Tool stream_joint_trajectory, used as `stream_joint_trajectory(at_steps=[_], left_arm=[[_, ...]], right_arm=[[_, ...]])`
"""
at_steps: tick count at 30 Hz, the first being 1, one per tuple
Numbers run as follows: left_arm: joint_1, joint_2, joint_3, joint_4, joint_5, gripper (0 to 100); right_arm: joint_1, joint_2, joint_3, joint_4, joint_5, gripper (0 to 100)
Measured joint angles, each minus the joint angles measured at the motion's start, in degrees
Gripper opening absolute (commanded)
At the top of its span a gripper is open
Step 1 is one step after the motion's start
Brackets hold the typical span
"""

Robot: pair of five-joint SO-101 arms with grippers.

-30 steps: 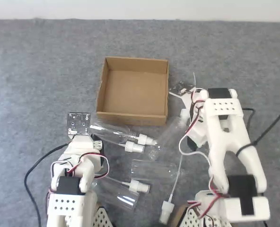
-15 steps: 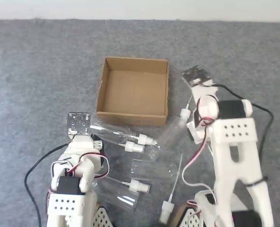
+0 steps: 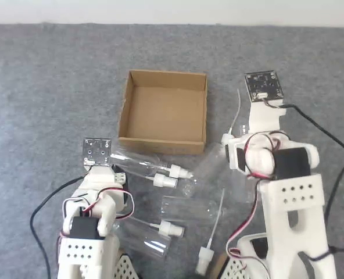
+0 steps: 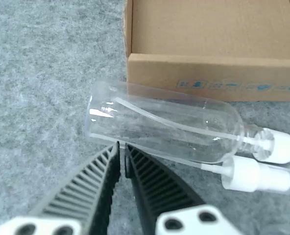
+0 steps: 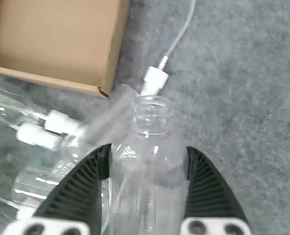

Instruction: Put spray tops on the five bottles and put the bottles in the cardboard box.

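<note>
An uncapped bottle [image 5: 152,117] is held between the part-open fingers of the right gripper [image 5: 147,154], its long axis lying straight out from them, the neck aimed at a loose spray top [image 5: 155,78] just beyond, apparently not touching, beside the cardboard box [image 5: 52,39].

The bench [image 3: 56,75] is mottled grey felt. The cardboard box [image 3: 163,110] is plain tan-brown, with small blue marks on one side. The bottles [image 4: 159,127] are clear, as is the capless bottle [image 5: 145,127]. The spray tops [image 3: 166,181] are white with translucent tubes. Both arms [image 3: 291,203] are white with black motors. The left tool [image 4: 122,147] and right tool [image 5: 147,154] have dark grey ribbed fingers. The wires [image 3: 90,209] are red, white and black.
</note>
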Motion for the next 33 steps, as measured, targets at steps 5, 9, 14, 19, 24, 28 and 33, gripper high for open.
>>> stream_joint_trajectory(at_steps=[5, 9, 14, 19, 24, 28, 33], left_arm=[[0.00, 0.00, 0.00, 0.00, 0.00, 1], [0.00, 0.00, 0.00, 0.00, 0.00, 1], [0.00, 0.00, 0.00, 0.00, 0.00, 1], [0.00, 0.00, 0.00, 0.00, 0.00, 1], [0.00, 0.00, 0.00, 0.00, 0.00, 1], [0.00, 0.00, 0.00, 0.00, 0.00, 1], [0.00, 0.00, 0.00, 0.00, 0.00, 1]], right_arm=[[-1.85, -2.29, 0.00, 0.00, -3.34, 6.9], [-1.85, -4.75, 0.18, -0.53, -4.48, 6.9], [-1.85, -10.73, 7.21, -4.22, -4.48, 6.9], [-1.85, -20.40, 14.33, -7.21, -4.48, 6.9], [-2.02, -30.15, 19.60, -9.23, -4.48, 6.9], [-2.02, -34.55, 23.91, -11.08, -4.48, 6.9], [-2.02, -37.80, 26.81, -11.96, -4.48, 6.9]])
